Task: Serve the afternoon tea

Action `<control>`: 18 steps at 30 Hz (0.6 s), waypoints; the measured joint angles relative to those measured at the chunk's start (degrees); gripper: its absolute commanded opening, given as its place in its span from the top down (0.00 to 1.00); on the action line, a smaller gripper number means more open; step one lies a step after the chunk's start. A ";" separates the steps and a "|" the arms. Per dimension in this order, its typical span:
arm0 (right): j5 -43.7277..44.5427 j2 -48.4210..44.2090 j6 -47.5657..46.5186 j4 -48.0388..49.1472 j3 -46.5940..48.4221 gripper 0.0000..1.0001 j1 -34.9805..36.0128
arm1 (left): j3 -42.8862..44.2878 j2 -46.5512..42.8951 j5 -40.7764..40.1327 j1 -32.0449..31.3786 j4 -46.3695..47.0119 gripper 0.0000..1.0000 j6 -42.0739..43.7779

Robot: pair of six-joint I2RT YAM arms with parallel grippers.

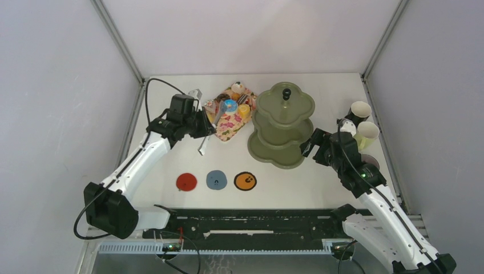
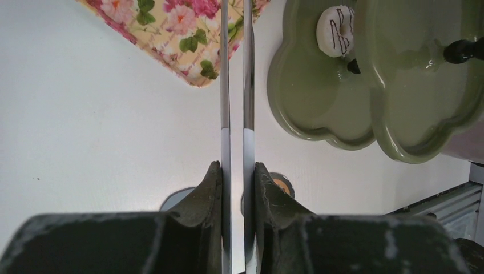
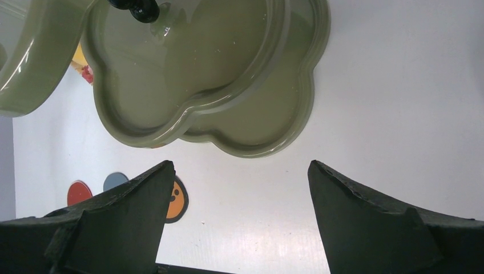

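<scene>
Pinches a pair of metal tongs (image 2: pixel 225 85) between the left fingers (image 2: pixel 210 188), the two blades drawn almost together and running out past the top of the wrist view. Aims those blades across a corner of the pink floral tray (image 2: pixel 188 63), just beside the olive-green stand (image 2: pixel 302 114). Holds the right fingers (image 3: pixel 142 200) spread wide, gripping nothing, high over the counter (image 3: pixel 399 85) and near the right side of the stand's bottom tier. Shows one white donut with dark stripes (image 2: pixel 338 29) lying on a lower tier, tucked partly under the tier above; cannot tell which of the two lower tiers. Finds the other treats (image 1: pixel 230 105) heaped on the tray, left of the stand. Places the mugs (image 1: pixel 361 110) in a cluster by the counter's right edge, apart from the stand. Sets red (image 1: pixel 186 182), blue (image 1: pixel 216 180) and orange coasters (image 1: pixel 245 181) in a row nearer the arm bases.
</scene>
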 measured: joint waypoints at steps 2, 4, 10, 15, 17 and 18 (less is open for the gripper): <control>0.09 0.15 0.07 0.02 0.00 0.06 0.22 | 0.85 -0.35 -0.22 0.00 -0.39 1.00 0.52; 0.20 0.24 0.22 0.02 0.00 0.06 0.46 | 1.55 -0.87 -0.22 0.02 -1.01 1.00 1.11; 0.72 0.20 0.72 0.04 0.00 0.06 0.57 | 3.41 -3.52 0.66 -0.48 -2.97 1.00 2.05; 0.98 -0.22 1.25 0.04 0.00 0.06 0.74 | 6.05 -3.69 1.95 -3.34 -3.63 1.00 2.54; 0.96 -0.24 1.29 0.04 0.02 0.06 0.76 | 7.58 -2.91 2.38 -5.33 -3.96 1.00 2.75; 0.96 -0.22 1.31 0.04 0.00 0.06 0.79 | 8.57 -2.21 2.45 -6.45 -4.04 1.00 2.97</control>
